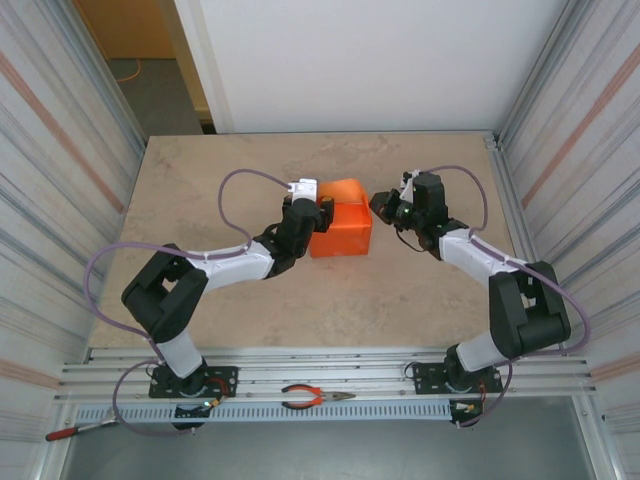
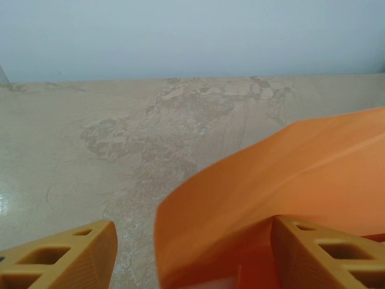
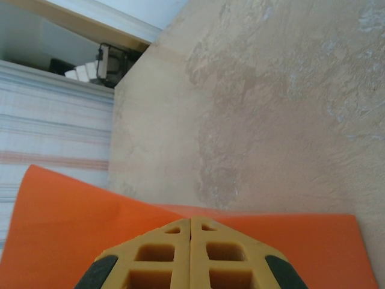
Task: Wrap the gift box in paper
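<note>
The gift box (image 1: 340,240) sits mid-table as a compact orange block, covered by the paper (image 1: 345,190), whose far flap curls up over its top. My left gripper (image 1: 318,212) is at the block's left side. In the left wrist view it (image 2: 194,232) stands open. The raised paper flap (image 2: 283,180) lies between its fingers and touches the right finger (image 2: 325,253), while bare table shows beside the left one. My right gripper (image 1: 382,205) is at the block's upper right corner. Its fingers are shut together (image 3: 191,221) on the paper (image 3: 66,223), with its edge between them.
Red-handled pliers (image 1: 318,397) lie on the metal rail at the near edge, and another red-handled tool (image 1: 75,432) lies at the bottom left. Corrugated walls (image 1: 60,150) close both sides and a white wall (image 1: 360,60) stands at the back. The beige tabletop (image 1: 200,190) surrounds the block.
</note>
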